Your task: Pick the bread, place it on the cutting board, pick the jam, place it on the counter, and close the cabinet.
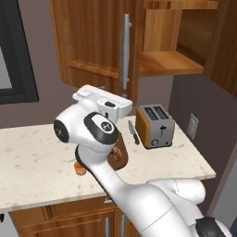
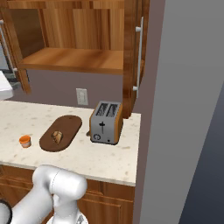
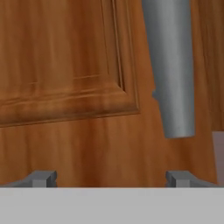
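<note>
Hand (image 3: 111, 178) open | cabinet (image 3: 65, 65) door just ahead | handle (image 3: 168, 65) upper right, seemingly untouched

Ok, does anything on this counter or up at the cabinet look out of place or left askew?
The cabinet doors hang open over the counter, baring the shelf. Otherwise tidy: the bread lies on the cutting board, the jam stands upright beside it, nothing spilled. The open gripper faces the left door.
</note>
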